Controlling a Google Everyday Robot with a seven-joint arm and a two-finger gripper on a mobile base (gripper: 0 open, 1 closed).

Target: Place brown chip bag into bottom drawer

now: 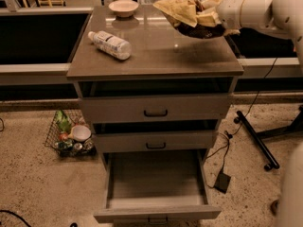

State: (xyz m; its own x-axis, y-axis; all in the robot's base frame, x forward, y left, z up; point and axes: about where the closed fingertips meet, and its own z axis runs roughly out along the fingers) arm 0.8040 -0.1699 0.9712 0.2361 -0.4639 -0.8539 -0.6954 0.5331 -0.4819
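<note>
While our gripper point(214, 17) hangs over the back right corner of the tabletop point(156, 58), jaws clenched on the chip bag point(187, 13) held above the surface, we see a bottle point(110, 44) lying at the left and a bowl point(123, 7) behind it. Under two upper drawers point(156, 109), the bottom drawer point(156, 178) stands pulled out, grey floor showing. A wire basket point(52, 132) on the ground holds a cup point(80, 133).
</note>
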